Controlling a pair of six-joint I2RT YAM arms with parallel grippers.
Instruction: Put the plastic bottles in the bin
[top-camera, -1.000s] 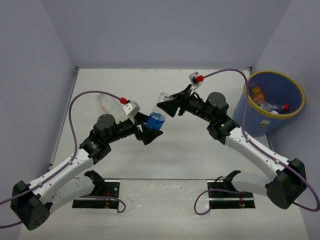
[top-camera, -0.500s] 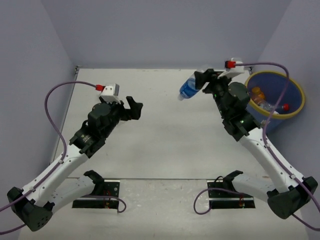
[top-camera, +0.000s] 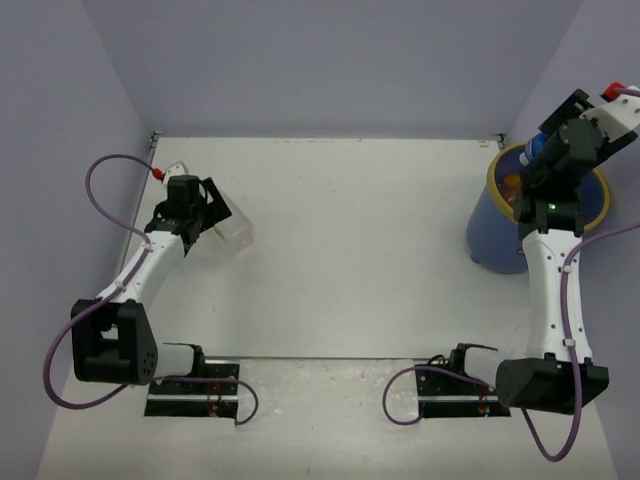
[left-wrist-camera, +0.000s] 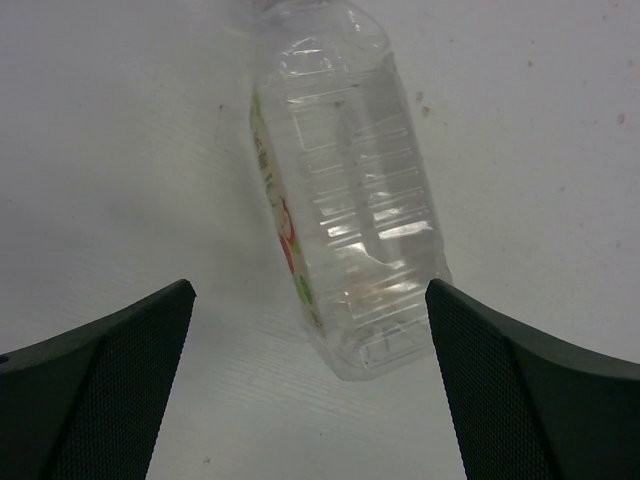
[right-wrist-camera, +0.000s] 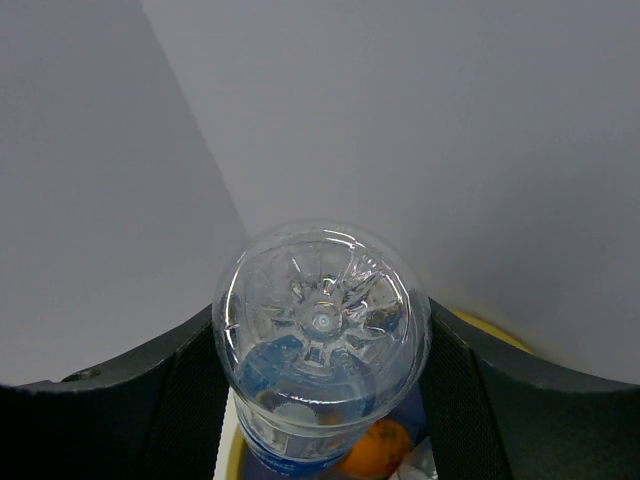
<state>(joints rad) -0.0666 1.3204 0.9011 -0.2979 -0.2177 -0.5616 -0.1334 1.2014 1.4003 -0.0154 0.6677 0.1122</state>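
Observation:
A clear bottle (top-camera: 233, 232) with a green and red label lies on the table at the left. In the left wrist view the clear bottle (left-wrist-camera: 350, 200) lies on its side, its base between my open fingertips. My left gripper (top-camera: 208, 213) is open and just above that bottle, the gripper (left-wrist-camera: 308, 320) touching nothing. My right gripper (top-camera: 547, 160) is raised over the blue bin (top-camera: 500, 235) and shut on the blue-labelled clear bottle (top-camera: 534, 150). The right wrist view shows that bottle's base (right-wrist-camera: 320, 325) between the fingers (right-wrist-camera: 120, 400), with an orange bottle (right-wrist-camera: 378, 447) in the bin below.
The bin's yellow rim (top-camera: 494, 186) stands at the far right against the side wall. Grey walls close the table on the left, back and right. Purple cables loop beside both arms.
My right arm has swung the blue-labelled bottle from the table's middle up and right, over the bin. My left arm has pulled back left, open, over the clear bottle.

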